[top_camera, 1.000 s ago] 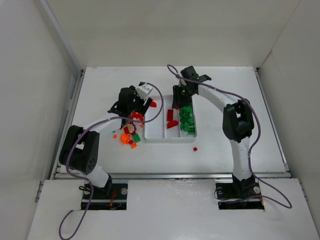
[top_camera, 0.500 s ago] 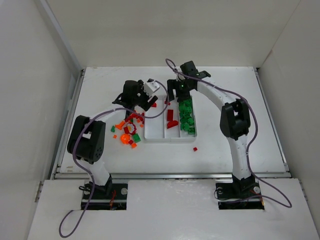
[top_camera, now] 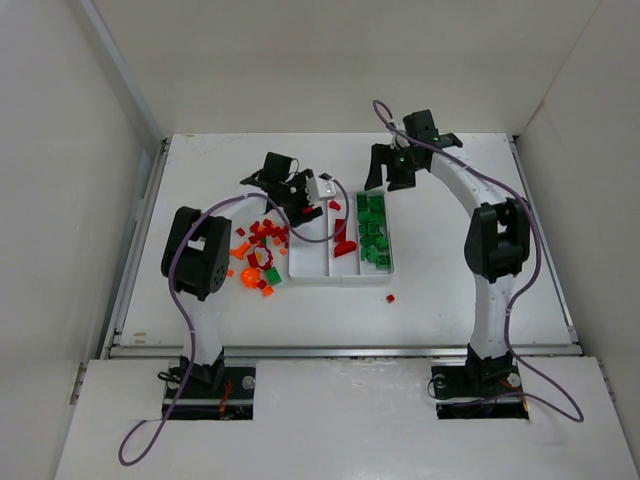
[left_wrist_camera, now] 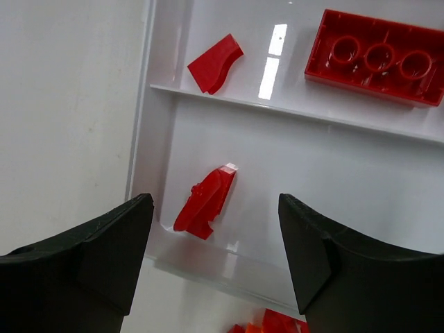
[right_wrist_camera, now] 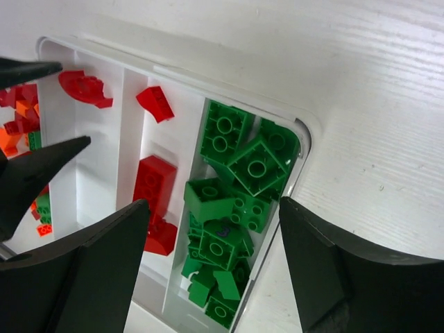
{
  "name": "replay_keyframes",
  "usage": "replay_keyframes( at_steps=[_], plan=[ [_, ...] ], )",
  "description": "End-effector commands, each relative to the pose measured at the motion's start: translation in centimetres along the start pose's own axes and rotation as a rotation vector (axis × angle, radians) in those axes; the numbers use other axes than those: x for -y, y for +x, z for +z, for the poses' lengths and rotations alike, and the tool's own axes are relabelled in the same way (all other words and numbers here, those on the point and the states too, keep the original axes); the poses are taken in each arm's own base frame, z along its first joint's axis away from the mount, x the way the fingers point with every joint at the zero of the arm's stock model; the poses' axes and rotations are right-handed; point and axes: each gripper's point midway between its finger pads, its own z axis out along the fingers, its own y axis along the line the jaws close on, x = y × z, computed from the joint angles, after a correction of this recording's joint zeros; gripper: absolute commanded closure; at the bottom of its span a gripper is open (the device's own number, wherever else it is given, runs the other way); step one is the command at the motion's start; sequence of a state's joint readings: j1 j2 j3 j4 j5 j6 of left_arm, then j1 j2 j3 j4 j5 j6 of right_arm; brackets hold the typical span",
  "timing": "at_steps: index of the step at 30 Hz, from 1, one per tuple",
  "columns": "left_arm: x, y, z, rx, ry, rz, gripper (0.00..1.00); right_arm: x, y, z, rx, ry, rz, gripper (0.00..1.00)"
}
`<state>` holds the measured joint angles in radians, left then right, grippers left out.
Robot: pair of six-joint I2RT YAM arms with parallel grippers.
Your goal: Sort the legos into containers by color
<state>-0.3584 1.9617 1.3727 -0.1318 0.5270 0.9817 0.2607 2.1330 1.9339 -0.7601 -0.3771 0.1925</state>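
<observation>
Right now my left gripper (left_wrist_camera: 215,202) hangs with its jaws spread and nothing between them, over the white tray (top_camera: 340,279), at the far end of its left compartment. Directly beneath lies a dark red curved piece (left_wrist_camera: 207,201), loose on the compartment floor and touching neither finger; its long axis runs roughly across the line between my fingertips, so closing there would pinch its narrow width. Since the other reds, among them a long red brick (left_wrist_camera: 378,57) lying underside up, sit in the middle compartment, I reckon this piece may belong one wall over.

My right gripper (right_wrist_camera: 211,208) is likewise spread and empty, above the far end of the right compartment, where the green bricks (right_wrist_camera: 236,201) are heaped.

The tray's long axis runs away from my bases; the unsorted pile (top_camera: 258,255) of orange, red and green legos lies on the table just left of it, toward the near-left of my left gripper and across the whole tray from my right; so the left arm is plainly the nearer for those. A lone red bit (top_camera: 390,297) lies just off the tray's near right corner, handier to the right arm.
</observation>
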Motion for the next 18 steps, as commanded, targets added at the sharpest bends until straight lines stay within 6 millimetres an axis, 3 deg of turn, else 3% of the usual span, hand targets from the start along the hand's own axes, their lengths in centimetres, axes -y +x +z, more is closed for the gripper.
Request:
replay_keyframes(
  at_steps=[1,3,12,18],
  plan=[
    [0.2,-0.5,-0.1,0.002,0.101,0.108,0.31,-1.0,0.1,-1.5,0.018,-0.014,-0.054,0.19],
    [0.0,-0.4,0.4,-0.003,0.130,0.135,0.31,-0.8,0.5,-1.1,0.010,-0.012,-0.050,0.19],
    [1.5,1.9,0.7,-0.072,0.197,0.153,0.57,0.1,1.2,-1.6,0.007,0.012,-0.049,0.19],
    [1.2,0.8,0.0,-0.054,0.180,0.140,0.93,0.3,0.8,-1.9,0.019,0.015,-0.045,0.19]
  ],
)
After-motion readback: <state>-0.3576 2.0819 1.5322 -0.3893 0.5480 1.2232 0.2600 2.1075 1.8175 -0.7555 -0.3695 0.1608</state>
